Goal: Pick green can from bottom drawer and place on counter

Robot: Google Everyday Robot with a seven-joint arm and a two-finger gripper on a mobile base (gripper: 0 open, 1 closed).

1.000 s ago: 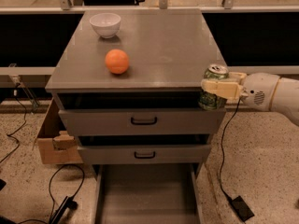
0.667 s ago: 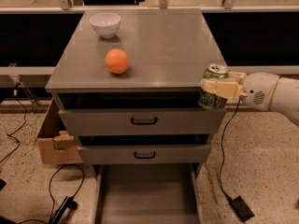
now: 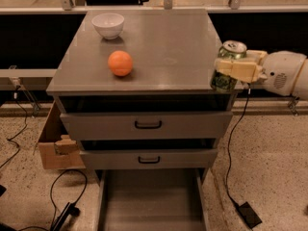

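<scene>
The green can (image 3: 227, 57) with its silver top is upright in my gripper (image 3: 230, 69), whose pale fingers (image 3: 236, 69) are shut around its middle. The can is at the right front corner of the counter (image 3: 163, 47), its lower part overlapping the counter's edge. My white arm (image 3: 286, 73) reaches in from the right. The bottom drawer (image 3: 151, 201) is pulled open below, and the tray part in view holds nothing.
An orange ball (image 3: 120, 63) and a white bowl (image 3: 108, 24) sit on the counter's left half. Two upper drawers with black handles (image 3: 147, 124) are slightly open. A cardboard box (image 3: 55, 143) stands left of the cabinet; cables (image 3: 240, 201) lie on the floor.
The can and gripper have risen a little along the counter's right front corner.
</scene>
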